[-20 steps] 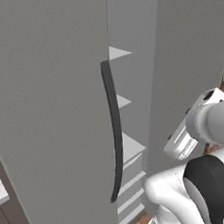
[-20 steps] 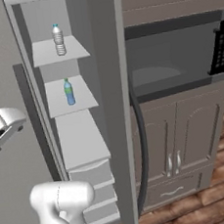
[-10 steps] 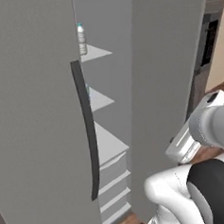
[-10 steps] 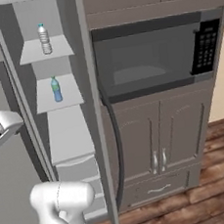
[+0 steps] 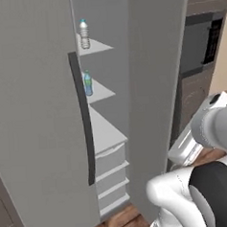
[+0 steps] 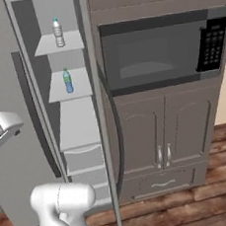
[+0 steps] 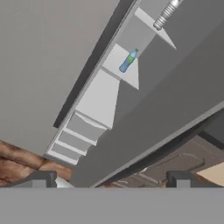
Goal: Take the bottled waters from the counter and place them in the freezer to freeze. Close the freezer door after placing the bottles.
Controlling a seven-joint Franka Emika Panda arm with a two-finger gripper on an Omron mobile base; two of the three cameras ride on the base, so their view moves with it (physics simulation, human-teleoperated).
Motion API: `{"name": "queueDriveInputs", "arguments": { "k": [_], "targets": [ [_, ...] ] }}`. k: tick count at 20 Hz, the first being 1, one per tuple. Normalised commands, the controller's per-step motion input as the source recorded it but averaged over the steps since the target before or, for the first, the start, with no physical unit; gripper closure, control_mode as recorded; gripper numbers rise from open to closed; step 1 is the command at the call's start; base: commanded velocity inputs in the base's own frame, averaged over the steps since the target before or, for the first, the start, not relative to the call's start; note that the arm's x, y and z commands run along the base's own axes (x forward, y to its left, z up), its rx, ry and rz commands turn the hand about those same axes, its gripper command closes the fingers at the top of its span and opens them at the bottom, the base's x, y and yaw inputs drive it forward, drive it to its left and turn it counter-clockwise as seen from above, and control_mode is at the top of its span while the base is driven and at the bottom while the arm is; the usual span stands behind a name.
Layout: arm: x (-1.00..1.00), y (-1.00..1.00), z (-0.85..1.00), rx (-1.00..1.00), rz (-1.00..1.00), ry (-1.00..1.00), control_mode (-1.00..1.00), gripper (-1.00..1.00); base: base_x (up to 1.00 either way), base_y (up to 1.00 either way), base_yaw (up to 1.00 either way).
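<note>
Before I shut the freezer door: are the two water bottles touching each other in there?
Apart. The right base view shows the clear bottle standing on the top shelf and the blue bottle on the shelf below, a whole shelf between them.

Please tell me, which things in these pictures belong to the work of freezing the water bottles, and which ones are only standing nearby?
Part of the job:
clear bottle, on the upper shelf
blue bottle, on the shelf below
freezer
open freezer door, to be closed
gripper, open and empty

Only nearby:
microwave
lower cabinets
wooden floor
</note>
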Motion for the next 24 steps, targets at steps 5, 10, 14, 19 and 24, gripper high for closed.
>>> {"name": "queueDriveInputs", "arguments": {
  "k": [5, 10, 14, 19, 24],
  "targets": [
    [0.00, 0.00, 0.00, 0.00, 0.00, 0.00, 1.00, -1.00, 0.00, -0.60, 0.23],
    [0.00, 0.00, 0.00, 0.00, 0.00, 0.00, 1.00, -1.00, -0.40, -0.29, 0.14],
    [0.00, 0.00, 0.00, 0.00, 0.00, 0.00, 1.00, -1.00, -0.13, -0.10, 0.07],
    [0.00, 0.00, 0.00, 0.00, 0.00, 0.00, 1.00, -1.00, 0.00, -0.03, 0.13],
    [0.00, 0.00, 0.00, 0.00, 0.00, 0.00, 1.00, -1.00, -0.35, 0.00, 0.08]
  ]
}}
